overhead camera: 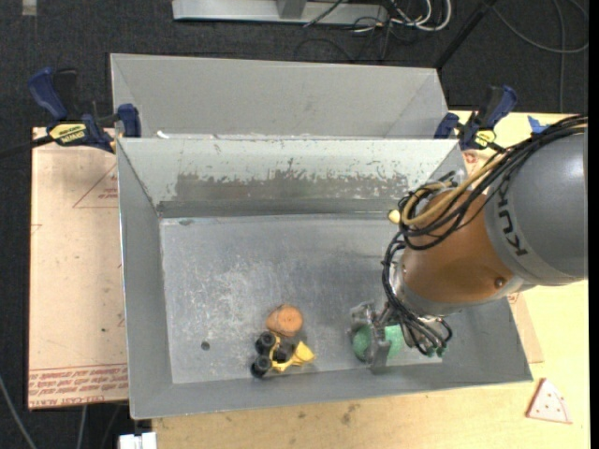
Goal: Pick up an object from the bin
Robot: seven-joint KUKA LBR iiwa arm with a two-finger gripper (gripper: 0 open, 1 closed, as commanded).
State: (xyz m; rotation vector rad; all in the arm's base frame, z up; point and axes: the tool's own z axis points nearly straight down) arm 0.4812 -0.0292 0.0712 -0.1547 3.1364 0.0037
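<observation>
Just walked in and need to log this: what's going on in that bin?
The robot arm reaches in from the right, with its hand low at a small green thing near the front right of the bin. To the left lie a round orange-brown piece and a yellow-and-black toy, apart from the hand.

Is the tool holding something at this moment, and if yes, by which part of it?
It cannot be told. The tool sits low against a small green thing at the lower right of the bin, but the contact is unclear.
</observation>
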